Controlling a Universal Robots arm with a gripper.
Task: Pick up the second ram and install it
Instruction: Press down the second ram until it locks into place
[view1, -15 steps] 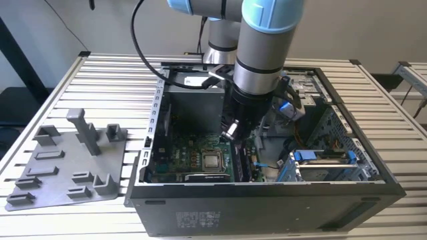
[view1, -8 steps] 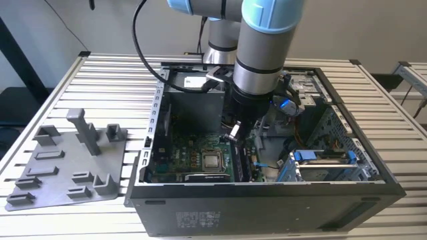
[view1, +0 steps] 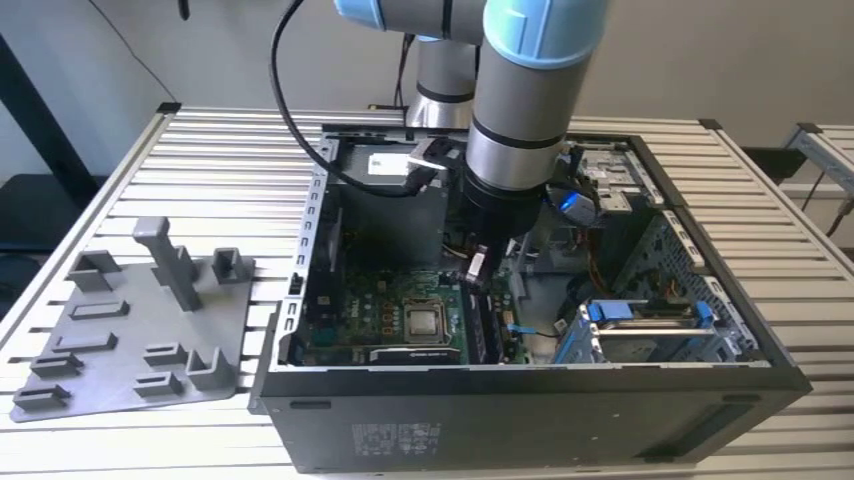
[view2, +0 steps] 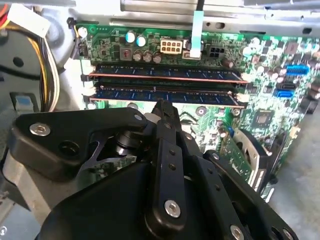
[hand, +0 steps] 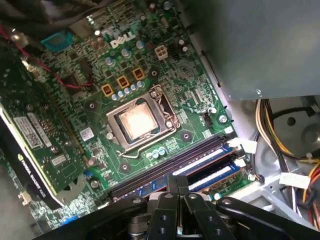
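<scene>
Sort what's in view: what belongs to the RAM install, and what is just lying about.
Job in hand:
hand
second ram, the stick nearest it
motherboard that carries the slots

Lying about:
other ram stick
grey holder plate
graphics card
processor socket
yellow cables

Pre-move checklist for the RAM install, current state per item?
1. Second ram standing in its slot beside the other stick: ok.
2. Second ram level along its length, in the second wrist view: ok.
3. White end latches fully snapped in: cannot tell.
4. Gripper closed, right at the second ram's top edge; whether it touches: cannot tell.
5. Yellow cables off to the side of the slots: ok.
</scene>
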